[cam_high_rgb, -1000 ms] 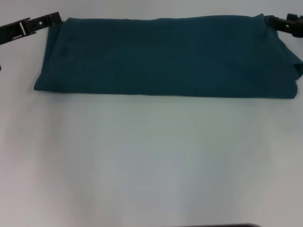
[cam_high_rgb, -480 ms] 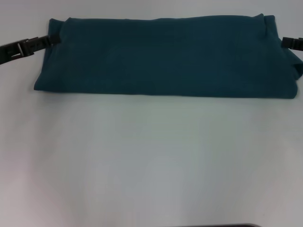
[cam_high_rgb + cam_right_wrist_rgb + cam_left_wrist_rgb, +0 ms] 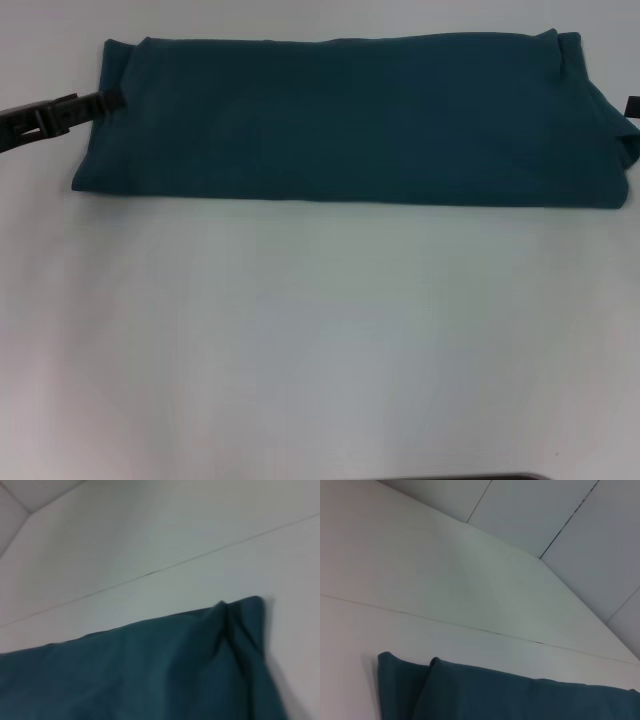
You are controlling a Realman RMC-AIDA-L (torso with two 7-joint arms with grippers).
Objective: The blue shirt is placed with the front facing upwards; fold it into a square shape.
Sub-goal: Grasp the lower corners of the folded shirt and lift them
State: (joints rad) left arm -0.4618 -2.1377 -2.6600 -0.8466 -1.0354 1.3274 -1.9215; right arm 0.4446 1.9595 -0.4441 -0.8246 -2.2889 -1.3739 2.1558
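The worktop (image 3: 320, 340) is a pale, plain surface, and the blue shirt (image 3: 350, 120) lies across its far part as a long folded band running left to right, its near edge straight and its right end bunched into a rounded lump. No lettering or collar shows.

Judging from the soft rolled edges and shallow creases, the cloth is light, limp and stacked in several layers; it should drape and sag when lifted, and layers may slide apart unless all are pinched together. The short ends look like the natural places to take hold, at the far and near corners, so that one end can be carried over the other toward a square.

The left gripper (image 3: 105, 100) reaches in from the left, its tip at the shirt's left edge; it is not pinching cloth, but whether its fingers are parted I cannot tell. Only a dark sliver of the right gripper (image 3: 632, 106) shows at the right edge, state unclear.

The left wrist view adds the far-left corner (image 3: 402, 667), showing two separate layered folds. The right wrist view shows the puckered far-right corner (image 3: 235, 615) close up.
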